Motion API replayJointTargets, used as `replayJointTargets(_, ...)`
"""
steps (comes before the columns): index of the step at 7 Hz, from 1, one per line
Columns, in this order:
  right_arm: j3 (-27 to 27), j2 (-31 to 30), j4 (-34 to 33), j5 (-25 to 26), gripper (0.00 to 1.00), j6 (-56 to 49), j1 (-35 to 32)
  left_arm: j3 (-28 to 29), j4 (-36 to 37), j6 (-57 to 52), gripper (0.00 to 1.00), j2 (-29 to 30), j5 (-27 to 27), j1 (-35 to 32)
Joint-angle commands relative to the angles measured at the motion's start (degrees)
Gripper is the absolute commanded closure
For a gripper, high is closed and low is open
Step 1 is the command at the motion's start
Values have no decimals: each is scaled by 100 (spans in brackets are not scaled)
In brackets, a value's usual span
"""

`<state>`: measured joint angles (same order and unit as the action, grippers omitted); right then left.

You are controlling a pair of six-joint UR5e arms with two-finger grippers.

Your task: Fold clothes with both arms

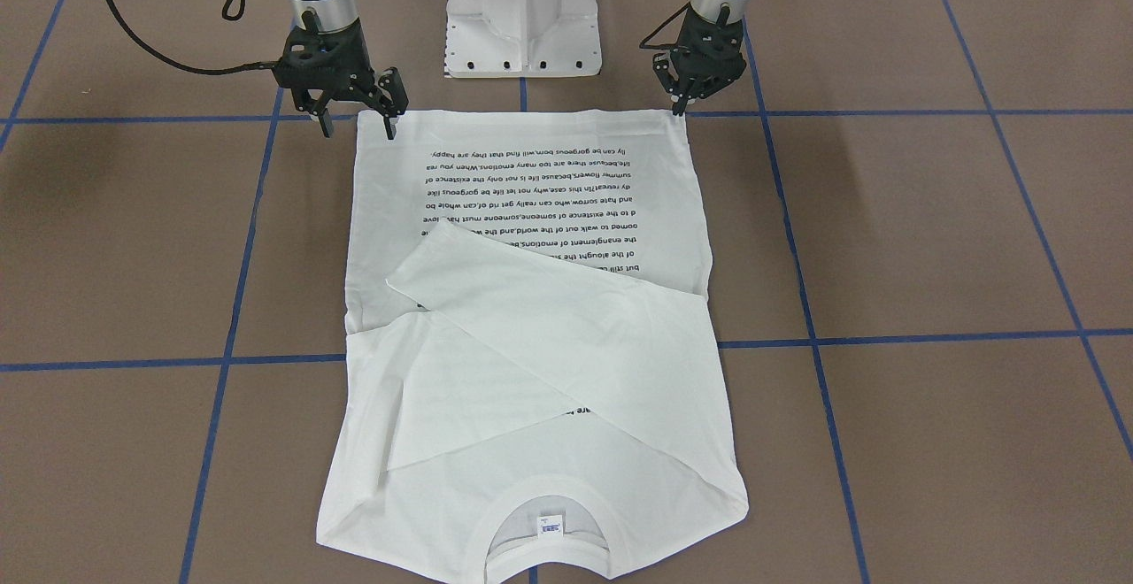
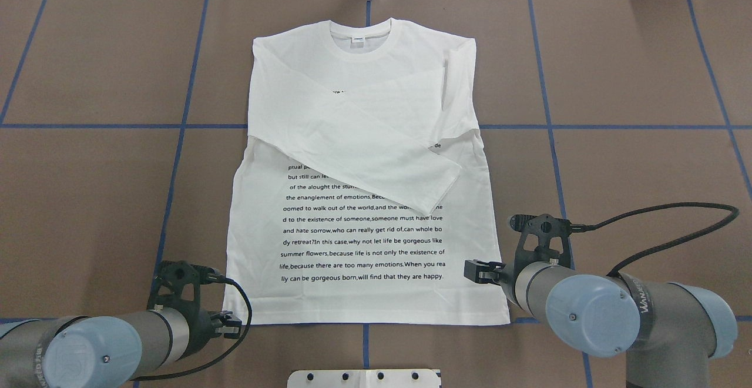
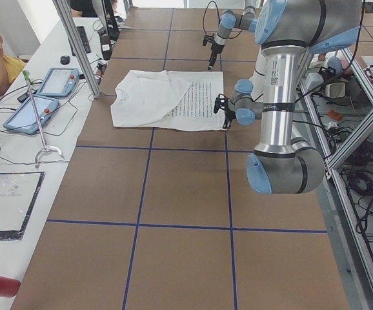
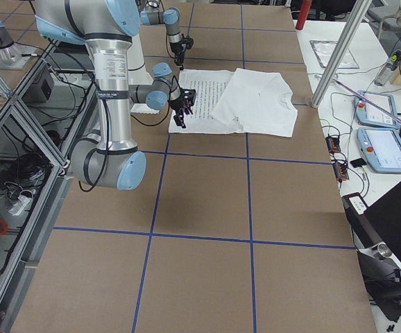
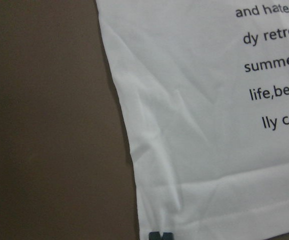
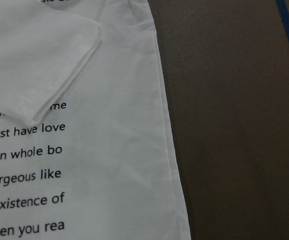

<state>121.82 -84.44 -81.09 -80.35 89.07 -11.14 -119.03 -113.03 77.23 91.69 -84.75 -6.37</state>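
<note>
R fingers (image 1: 388, 126) spread over T-shirt (image 1: 531, 186) hem corner; L fingers (image 1: 679, 104) at other, shut.

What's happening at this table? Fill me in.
Two grey robot arms are folding a white long-sleeved T-shirt with black text lines, lying flat on the brown table. Both sleeves are crossed over the chest. The left gripper and the open right gripper sit at the two hem corners; nothing is lifted yet.
</note>
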Motion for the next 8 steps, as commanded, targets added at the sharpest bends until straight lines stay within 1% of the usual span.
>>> replayJointTargets(1, 0, -125, 32, 168, 0, 145, 181, -199, 0, 12, 100, -19, -7, -49)
replayJointTargets(2, 0, -126, 32, 334, 1, 293, 304, -252, -9, 12, 100, -19, -7, -66)
replayJointTargets(3, -9, -126, 32, 431, 6, 373, 427, -261, -9, 12, 100, -2, 2, -66)
replayJointTargets(4, -18, -126, 32, 658, 17, 696, 681, -253, -18, 12, 100, -2, 20, -75)
replayJointTargets(5, -26, -126, 32, 843, 26, 838, 892, -261, -18, 12, 100, -11, 220, -84)
replayJointTargets(6, -87, -134, 32, 906, 29, 840, 1007, -287, -18, 12, 100, -37, 248, -84)
replayJointTargets(8, -228, -187, 24, 1047, 29, 840, 1114, -288, -18, 12, 100, -46, 266, -75)
